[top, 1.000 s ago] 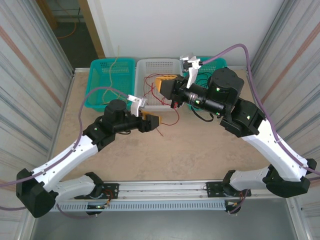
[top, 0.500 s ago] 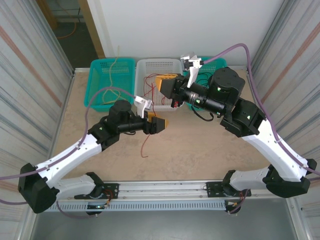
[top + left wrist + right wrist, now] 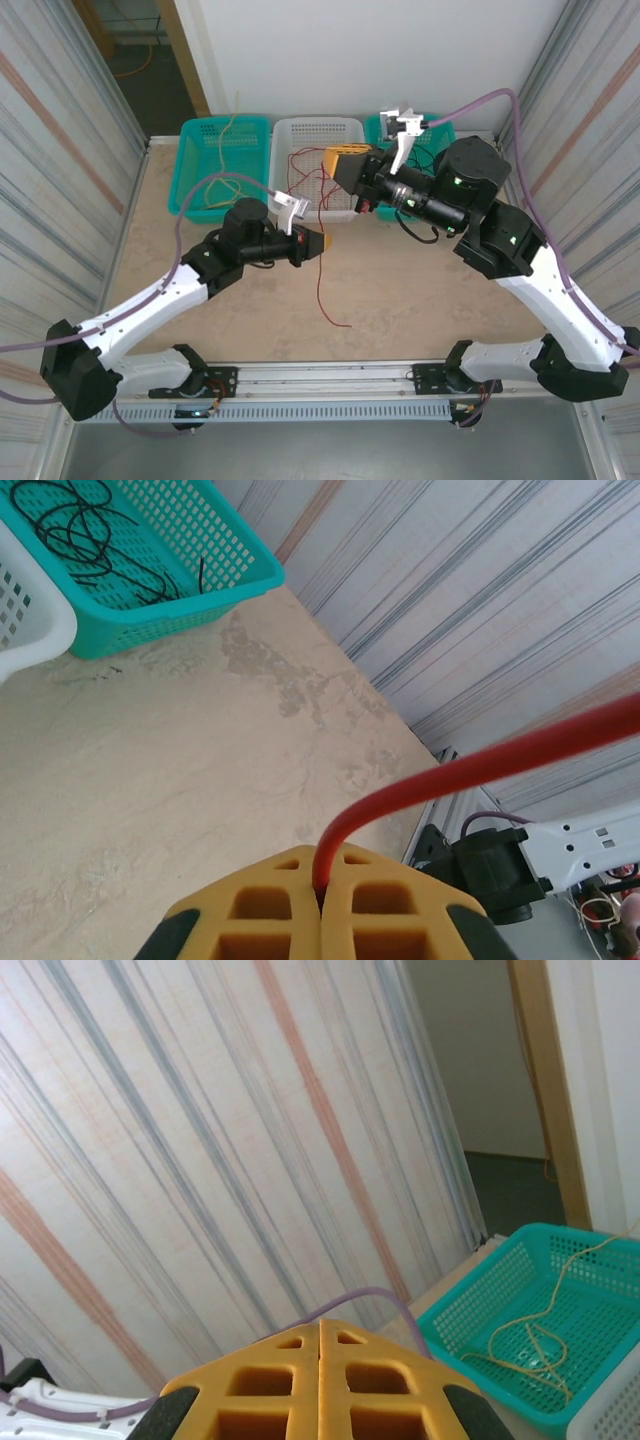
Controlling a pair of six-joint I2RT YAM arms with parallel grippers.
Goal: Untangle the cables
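Note:
My left gripper [image 3: 318, 243] is shut on a thin red cable [image 3: 321, 290], which hangs from its tips and trails across the table towards the front. In the left wrist view the same red cable [image 3: 480, 770] rises from between the yellow fingertips of the left gripper [image 3: 322, 872]. More red cables [image 3: 298, 178] lie tangled in the white basket [image 3: 318, 128]. My right gripper [image 3: 336, 162] hovers above that basket. In the right wrist view the right gripper [image 3: 320, 1328] is shut, with nothing seen between its pads. A pale yellow cable [image 3: 226, 140] lies in the left teal basket [image 3: 192, 170].
Three baskets line the back edge of the table. The right teal basket [image 3: 215, 585] holds black cables [image 3: 75, 530]. The left teal basket [image 3: 470, 1310] with the yellow cable [image 3: 535, 1345] shows at the lower right of the right wrist view. Corrugated walls stand on both sides.
The left gripper closed on the red cable. Much more of that cable now trails from it towards the front of the table. The right arm shifted slightly right.

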